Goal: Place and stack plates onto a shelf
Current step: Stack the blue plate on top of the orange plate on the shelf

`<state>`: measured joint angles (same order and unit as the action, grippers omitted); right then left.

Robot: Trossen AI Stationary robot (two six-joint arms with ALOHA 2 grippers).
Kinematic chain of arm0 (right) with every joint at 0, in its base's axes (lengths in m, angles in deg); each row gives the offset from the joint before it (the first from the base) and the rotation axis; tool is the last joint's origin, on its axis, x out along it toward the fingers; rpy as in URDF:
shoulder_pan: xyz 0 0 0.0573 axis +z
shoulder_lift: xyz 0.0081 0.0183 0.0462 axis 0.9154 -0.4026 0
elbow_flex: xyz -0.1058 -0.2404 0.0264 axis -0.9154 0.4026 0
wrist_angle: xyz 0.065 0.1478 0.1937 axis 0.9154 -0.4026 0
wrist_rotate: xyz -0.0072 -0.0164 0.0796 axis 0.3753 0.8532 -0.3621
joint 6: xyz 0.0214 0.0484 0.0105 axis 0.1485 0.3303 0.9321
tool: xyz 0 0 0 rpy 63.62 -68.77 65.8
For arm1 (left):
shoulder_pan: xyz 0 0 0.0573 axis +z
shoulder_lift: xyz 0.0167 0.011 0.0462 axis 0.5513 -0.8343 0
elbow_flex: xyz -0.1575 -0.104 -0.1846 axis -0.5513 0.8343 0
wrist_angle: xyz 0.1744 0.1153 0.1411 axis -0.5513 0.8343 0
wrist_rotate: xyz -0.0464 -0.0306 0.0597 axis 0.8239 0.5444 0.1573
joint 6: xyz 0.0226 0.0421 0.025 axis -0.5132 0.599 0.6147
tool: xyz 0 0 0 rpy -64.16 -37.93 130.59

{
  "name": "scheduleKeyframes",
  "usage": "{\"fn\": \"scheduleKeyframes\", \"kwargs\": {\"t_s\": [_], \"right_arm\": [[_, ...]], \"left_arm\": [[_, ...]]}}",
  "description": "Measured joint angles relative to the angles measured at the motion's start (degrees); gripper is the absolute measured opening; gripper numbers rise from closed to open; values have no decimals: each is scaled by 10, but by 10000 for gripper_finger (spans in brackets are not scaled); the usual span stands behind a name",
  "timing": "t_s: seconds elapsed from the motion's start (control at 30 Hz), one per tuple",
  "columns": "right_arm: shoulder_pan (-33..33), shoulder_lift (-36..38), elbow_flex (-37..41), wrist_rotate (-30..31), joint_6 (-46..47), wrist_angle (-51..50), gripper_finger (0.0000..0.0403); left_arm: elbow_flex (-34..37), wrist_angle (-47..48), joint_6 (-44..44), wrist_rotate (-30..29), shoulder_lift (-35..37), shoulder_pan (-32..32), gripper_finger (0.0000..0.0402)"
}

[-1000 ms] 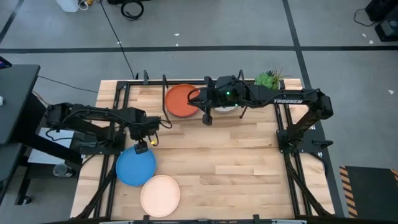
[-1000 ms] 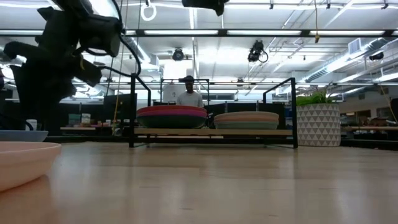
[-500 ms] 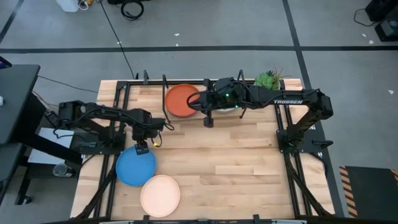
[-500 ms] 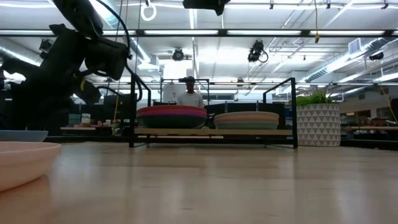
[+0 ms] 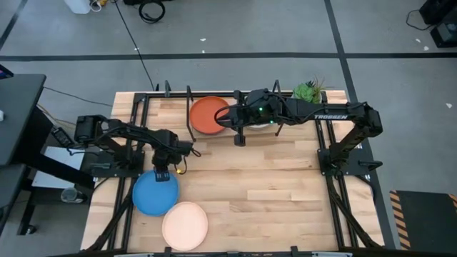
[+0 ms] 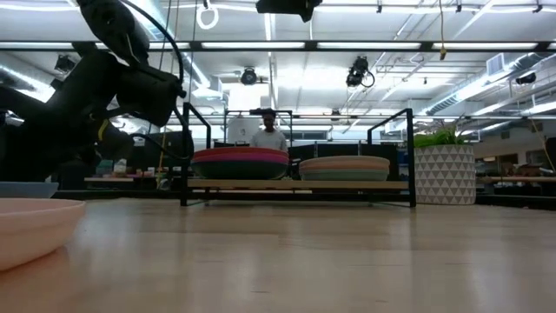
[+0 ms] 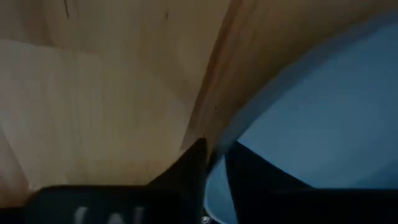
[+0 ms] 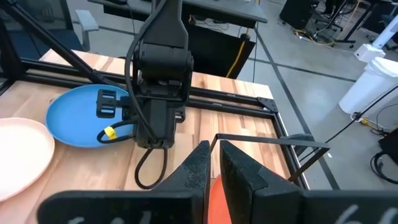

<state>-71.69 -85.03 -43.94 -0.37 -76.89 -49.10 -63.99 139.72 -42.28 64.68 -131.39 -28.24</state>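
The bright blue plate (image 5: 152, 195) lies flat on the table at the near left, and a cream plate (image 5: 184, 224) lies just nearer the front edge. My left gripper (image 5: 163, 174) points steeply down at the blue plate's far rim, shut on it. On the shelf (image 6: 295, 184) at the far edge stand two stacks of plates: one topped by an orange plate (image 5: 208, 114), the other tan (image 6: 345, 166). My right gripper (image 5: 239, 137) hangs shut with nothing in it, above the orange plate on the shelf. My left gripper has the blue plate's far rim (image 7: 216, 176) between its two fingers, one finger (image 7: 191, 167) outside over the table and the other (image 7: 252, 177) inside over the plate's well. The fingers come from above, slanting down. The plate lies flat on the table.
A potted plant (image 5: 308, 90) stands at the far right beside the shelf. Black frame rails run along the table's left and right sides. Bare wood spreads over the middle and near right of the table (image 5: 271, 185). A person (image 6: 268, 132) shows far behind the shelf.
My left gripper has sunk toward the blue plate's far rim, tipping more steeply down, and its fingers have closed in on the rim. The plate has shifted slightly toward the front edge.
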Motion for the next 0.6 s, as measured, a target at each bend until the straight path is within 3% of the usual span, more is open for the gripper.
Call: {"fn": "scheduleKeyframes", "kwargs": {"t_s": [0.13,0.33,0.6], "right_arm": [[0,0,2,0,0,-6,41],[-1,0,2,1,0,-6,41],[-7,0,3,1,0,-6,41]], "left_arm": [[0,2,-4,1,7,6,15],[-11,17,0,-4,17,25,18],[-104,64,24,-26,37,40,14]]}}
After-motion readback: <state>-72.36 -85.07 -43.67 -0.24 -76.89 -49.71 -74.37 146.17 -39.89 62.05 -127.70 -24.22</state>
